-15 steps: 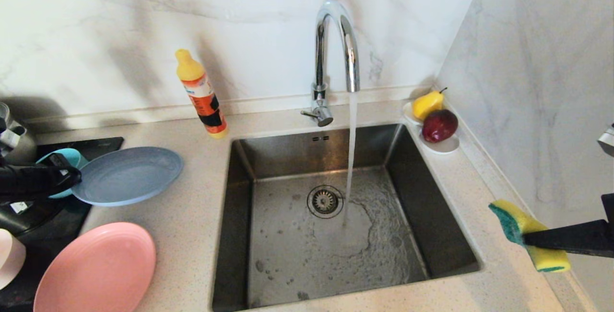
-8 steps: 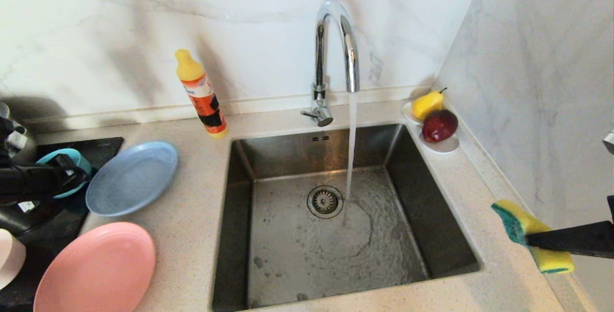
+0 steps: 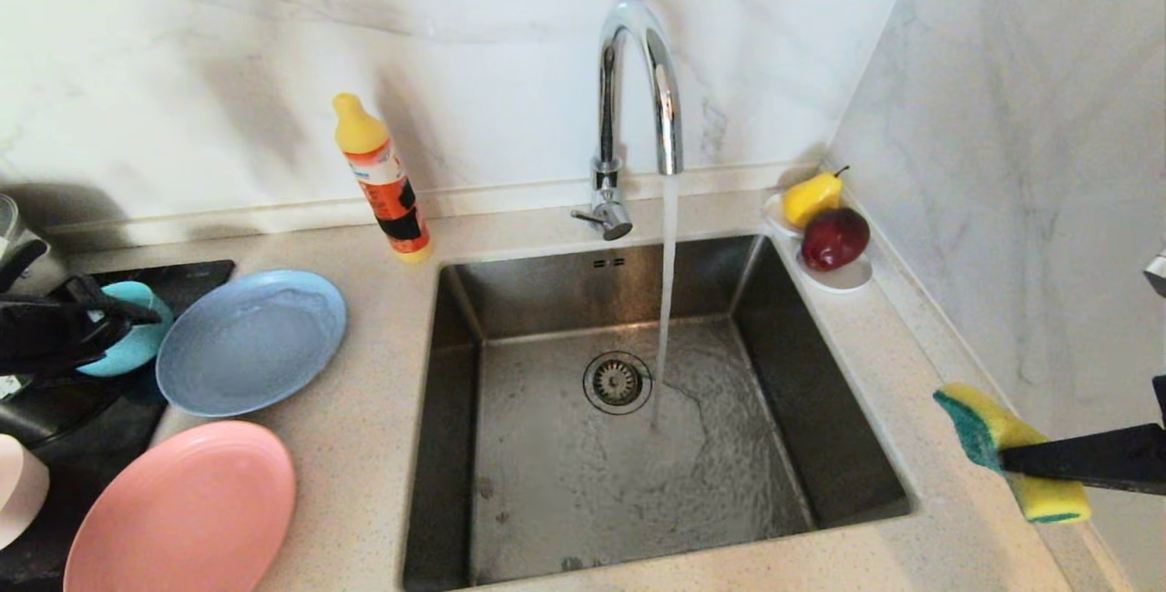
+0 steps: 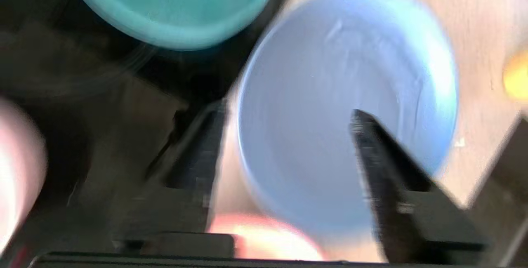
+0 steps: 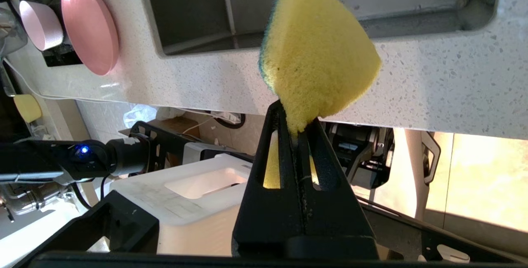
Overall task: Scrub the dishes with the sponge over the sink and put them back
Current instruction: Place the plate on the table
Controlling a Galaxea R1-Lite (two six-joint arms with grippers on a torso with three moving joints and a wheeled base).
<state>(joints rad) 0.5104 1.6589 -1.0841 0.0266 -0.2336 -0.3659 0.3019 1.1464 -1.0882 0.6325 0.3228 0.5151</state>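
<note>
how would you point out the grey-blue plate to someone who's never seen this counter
Start at the steel sink and look to the counter on its left. The grey-blue plate lies there, between the teal bowl and the sink; the plate nearer the front is salmon-pink.

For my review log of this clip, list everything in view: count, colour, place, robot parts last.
grey-blue plate: one, counter left of sink.
salmon-pink plate: one, near left corner.
pale pink bowl: one, left edge, partly cut off.
teal bowl: one, on black surface.
sink: one, steel, water running in.
faucet: one, chrome, behind sink.
detergent bottle: one, orange, yellow cap.
white dish: one, holding yellow pear and red apple.
sponge: one, yellow-green.
left gripper: jaws open over grey-blue plate.
right gripper: jaws shut on sponge.
</note>
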